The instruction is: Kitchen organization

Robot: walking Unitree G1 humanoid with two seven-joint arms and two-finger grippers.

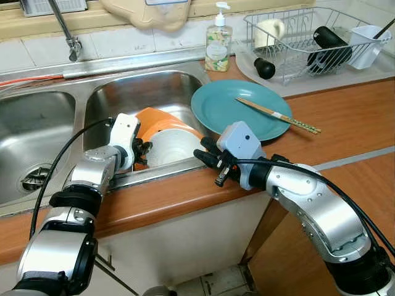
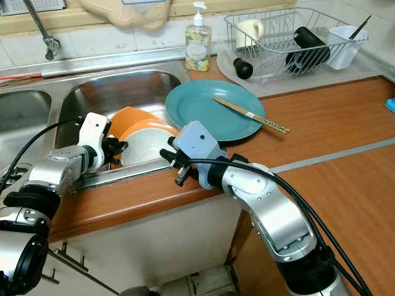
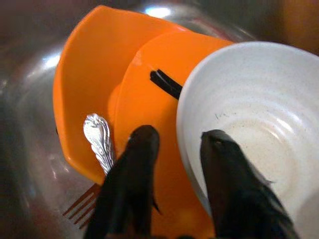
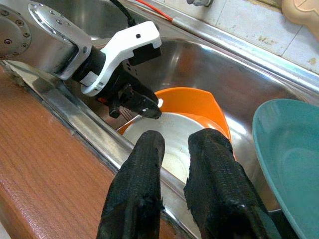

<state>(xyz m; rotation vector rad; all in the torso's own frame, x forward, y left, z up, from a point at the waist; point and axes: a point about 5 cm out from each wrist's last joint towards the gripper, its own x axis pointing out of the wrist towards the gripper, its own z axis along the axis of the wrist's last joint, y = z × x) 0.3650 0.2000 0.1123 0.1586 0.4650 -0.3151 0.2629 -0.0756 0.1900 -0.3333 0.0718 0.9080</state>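
A white bowl (image 1: 173, 147) lies in the right sink basin (image 1: 142, 92) on top of two orange dishes (image 1: 157, 120). A silver fork (image 3: 99, 142) rests beside the orange dishes. My left gripper (image 1: 143, 154) is down in the basin and open. One of its fingers (image 3: 142, 149) is over the orange dish, the other inside the bowl, so they straddle the rim. My right gripper (image 1: 207, 155) hovers over the sink's front edge, right beside the bowl, fingers (image 4: 144, 164) apart and holding nothing. A teal plate (image 1: 228, 108) with a pair of chopsticks (image 1: 278, 116) sits on the counter.
A dish rack (image 1: 302, 43) with a cup, a dark bottle and a white caddy stands at the back right. A soap bottle (image 1: 218, 40) is behind the teal plate. The tap (image 1: 65, 28) hangs over the left basin (image 1: 31, 135). Wooden counter (image 1: 345, 123) stretches right.
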